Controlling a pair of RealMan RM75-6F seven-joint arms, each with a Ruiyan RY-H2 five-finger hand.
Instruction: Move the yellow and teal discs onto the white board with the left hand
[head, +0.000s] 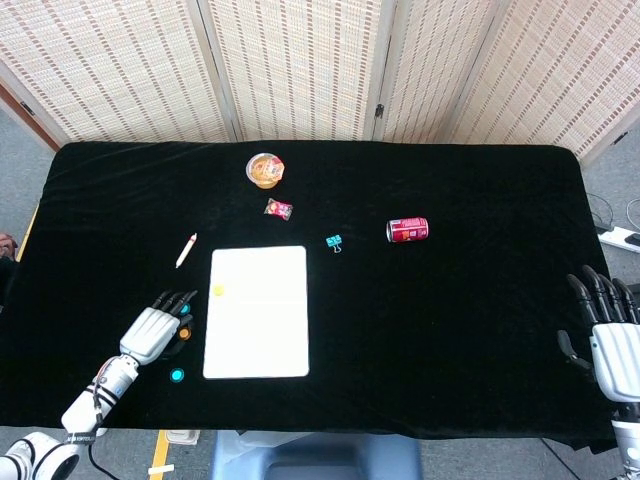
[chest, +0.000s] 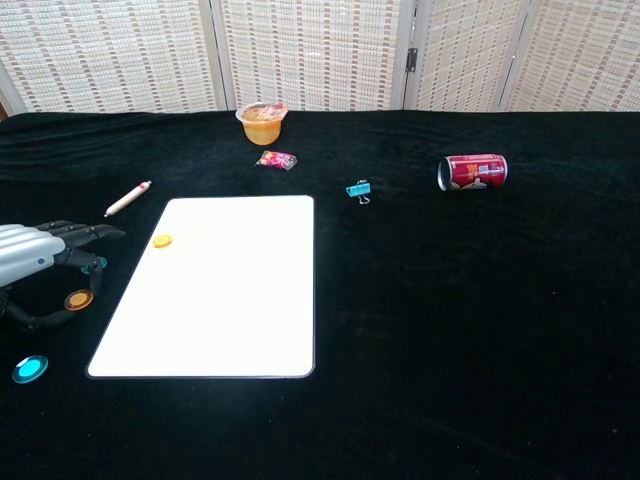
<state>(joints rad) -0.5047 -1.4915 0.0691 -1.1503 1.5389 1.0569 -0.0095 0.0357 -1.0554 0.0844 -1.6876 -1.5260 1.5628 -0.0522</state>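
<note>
The white board (head: 257, 312) (chest: 215, 285) lies flat on the black table. A yellow disc (head: 218, 291) (chest: 162, 241) sits on its upper left corner. My left hand (head: 150, 332) (chest: 30, 260) rests just left of the board, fingers spread and empty. A small teal disc (head: 185, 309) (chest: 99, 264) peeks out by its fingertips, and an orange disc (head: 183, 333) (chest: 78, 298) lies under the hand near the thumb. A larger teal disc (head: 177, 376) (chest: 29, 369) lies nearer the front edge. My right hand (head: 608, 325) rests open at the far right edge.
A pencil-like stick (head: 186, 250) (chest: 127, 198) lies behind the left hand. Farther back are a snack cup (head: 264, 170) (chest: 262, 122), a candy wrapper (head: 278, 209) (chest: 277, 159), a teal binder clip (head: 333, 242) (chest: 358, 190) and a red can (head: 407, 230) (chest: 472, 171) on its side.
</note>
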